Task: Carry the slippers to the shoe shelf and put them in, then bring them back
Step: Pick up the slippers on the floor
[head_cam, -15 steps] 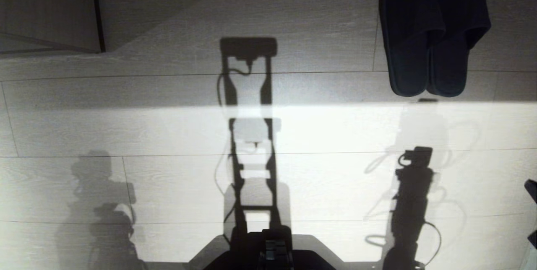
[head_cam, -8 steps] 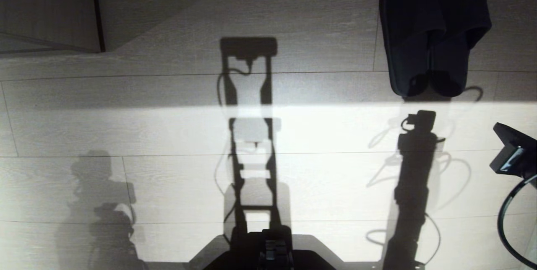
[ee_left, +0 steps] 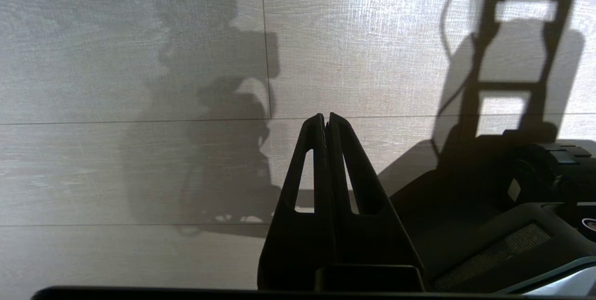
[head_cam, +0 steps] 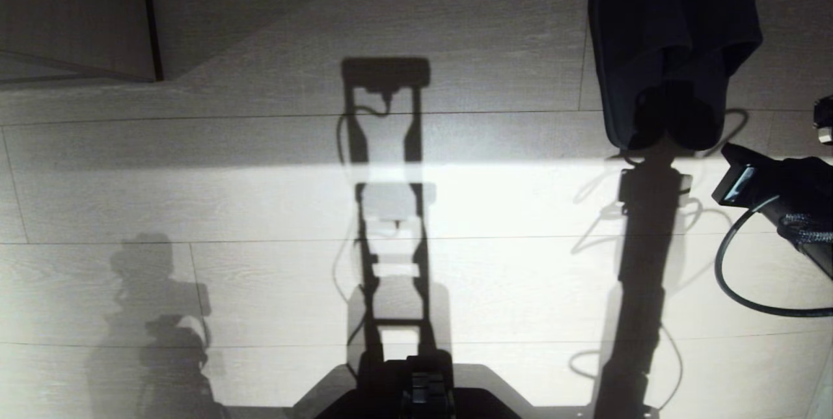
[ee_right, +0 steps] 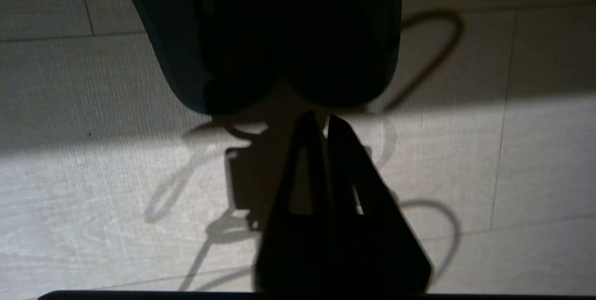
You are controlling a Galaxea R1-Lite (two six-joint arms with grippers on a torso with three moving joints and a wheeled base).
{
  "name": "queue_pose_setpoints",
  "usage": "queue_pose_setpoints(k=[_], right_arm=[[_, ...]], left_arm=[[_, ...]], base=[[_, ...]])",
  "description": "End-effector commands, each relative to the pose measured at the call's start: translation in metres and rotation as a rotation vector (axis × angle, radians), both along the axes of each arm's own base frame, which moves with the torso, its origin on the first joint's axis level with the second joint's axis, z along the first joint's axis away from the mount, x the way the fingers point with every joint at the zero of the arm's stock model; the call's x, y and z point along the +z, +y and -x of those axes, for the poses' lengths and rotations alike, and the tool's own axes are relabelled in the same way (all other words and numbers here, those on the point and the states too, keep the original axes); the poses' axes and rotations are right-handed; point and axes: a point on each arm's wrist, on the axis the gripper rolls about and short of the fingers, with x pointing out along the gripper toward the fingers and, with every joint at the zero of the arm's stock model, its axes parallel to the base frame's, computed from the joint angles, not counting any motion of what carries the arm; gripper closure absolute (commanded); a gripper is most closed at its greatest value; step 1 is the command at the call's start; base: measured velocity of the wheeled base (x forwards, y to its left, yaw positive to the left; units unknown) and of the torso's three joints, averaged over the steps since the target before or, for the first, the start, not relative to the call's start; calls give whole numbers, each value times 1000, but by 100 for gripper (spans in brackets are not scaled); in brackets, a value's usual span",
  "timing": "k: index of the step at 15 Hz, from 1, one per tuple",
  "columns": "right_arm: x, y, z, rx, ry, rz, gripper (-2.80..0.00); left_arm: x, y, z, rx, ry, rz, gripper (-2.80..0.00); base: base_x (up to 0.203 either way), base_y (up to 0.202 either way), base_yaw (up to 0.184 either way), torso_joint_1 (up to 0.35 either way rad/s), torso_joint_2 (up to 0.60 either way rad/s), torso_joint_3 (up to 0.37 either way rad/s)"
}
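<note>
Right hand [ee_right: 321, 120], fingers nearly together, short of the slippers [ee_right: 279, 34] on the floor [ee_right: 93, 188]: open wider, pinch both heels together.

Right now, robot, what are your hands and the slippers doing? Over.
Right gripper empty, just short of the slippers' heels. Left gripper shut, parked over bare floor. Slippers side by side on the floor. Nothing in between.
</note>
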Motion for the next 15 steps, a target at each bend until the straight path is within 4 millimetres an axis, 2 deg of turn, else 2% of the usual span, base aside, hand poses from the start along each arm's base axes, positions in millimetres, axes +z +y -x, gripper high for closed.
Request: queue_pose_setpoints(k=[1, 5, 8, 10, 15], right_arm=[[2, 0, -13, 2, -15, -6, -280], [4, 0, -18, 4, -55, -21, -280], [7, 0, -29, 6, -65, -33, -280], [9, 0, -43, 20, -89, -107, -280], [17, 2, -62, 42, -140, -193, -280]], left_arm=[[0, 0, 0, 1, -1, 1, 0], [0, 0, 0, 1, -1, 1, 0], [0, 0, 0, 1, -1, 1, 0], [0, 0, 0, 1, -1, 1, 0], [0, 0, 0, 1, -1, 1, 0]], base=[[0, 0, 0, 0, 0, 0], [0, 0, 0, 0, 0, 0], [0, 0, 0, 0, 0, 0], [0, 0, 0, 0, 0, 0], [0, 0, 0, 0, 0, 0]])
